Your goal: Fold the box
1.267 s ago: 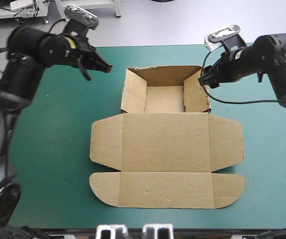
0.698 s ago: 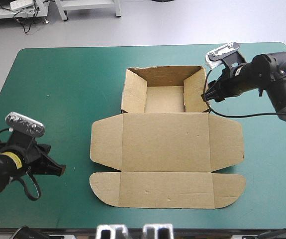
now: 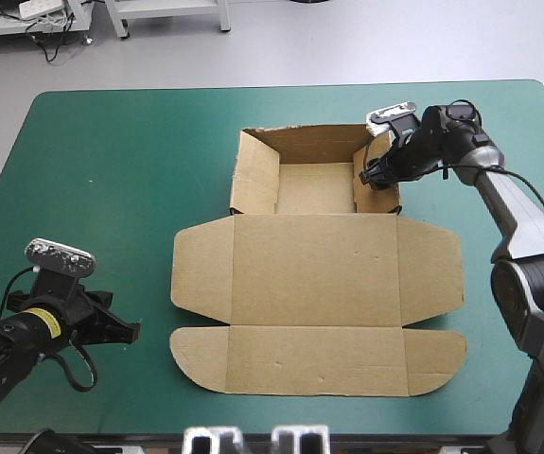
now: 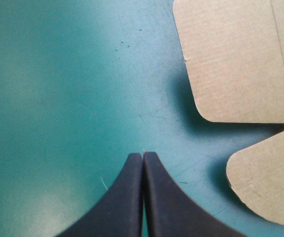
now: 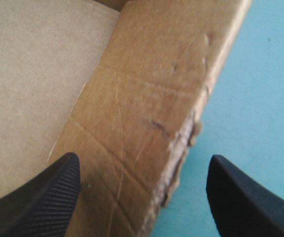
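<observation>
- Since earlier, your right gripper [image 3: 376, 176] has reached the box [image 3: 314, 274] — spread astride its right wall, to pinch it.
- Meanwhile your left gripper [image 3: 125, 331], pressed together, stands clear.

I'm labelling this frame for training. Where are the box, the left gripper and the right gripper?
box [image 3: 314, 270]: high view, middle of the flat lid panel.
left gripper [image 4: 142, 154]: left wrist view, tips of its shut fingers.
right gripper [image 5: 142, 163]: right wrist view, midway between its open fingers, over a box wall.
</observation>
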`<state>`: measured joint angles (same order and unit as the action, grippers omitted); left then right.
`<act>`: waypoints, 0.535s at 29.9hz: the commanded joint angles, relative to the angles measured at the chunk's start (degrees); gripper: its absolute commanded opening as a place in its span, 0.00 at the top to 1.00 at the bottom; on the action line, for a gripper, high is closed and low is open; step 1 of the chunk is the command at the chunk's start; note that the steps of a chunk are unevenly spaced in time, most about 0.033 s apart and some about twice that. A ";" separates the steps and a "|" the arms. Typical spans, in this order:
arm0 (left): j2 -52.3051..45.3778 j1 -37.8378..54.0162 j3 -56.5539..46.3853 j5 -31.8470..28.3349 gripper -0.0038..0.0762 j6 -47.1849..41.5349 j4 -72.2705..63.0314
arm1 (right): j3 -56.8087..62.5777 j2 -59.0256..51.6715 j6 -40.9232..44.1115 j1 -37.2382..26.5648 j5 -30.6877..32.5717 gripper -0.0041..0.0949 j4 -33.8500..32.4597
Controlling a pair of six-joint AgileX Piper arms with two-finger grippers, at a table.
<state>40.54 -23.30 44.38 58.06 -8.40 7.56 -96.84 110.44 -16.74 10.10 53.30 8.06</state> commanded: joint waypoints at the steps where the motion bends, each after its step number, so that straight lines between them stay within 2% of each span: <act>1: 0.25 -0.07 1.41 -3.81 0.96 -0.18 0.11 | -4.50 -0.82 -0.26 -0.37 -2.42 0.37 1.61; 7: 0.25 -0.07 1.41 -5.54 0.96 -0.18 0.11 | -5.92 3.11 -0.26 -0.37 -2.02 0.60 1.61; 12: 0.25 -0.07 1.41 -5.54 0.96 -0.18 0.11 | -5.92 4.65 -0.26 -0.37 -2.38 0.73 1.49; 16: 0.25 -0.07 1.41 -5.54 0.96 -0.18 0.21 | -7.74 4.54 -2.01 -0.79 -3.10 0.93 1.07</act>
<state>40.54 -23.30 44.38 55.77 -8.40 7.56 -101.71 117.60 -17.52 9.99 53.00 10.01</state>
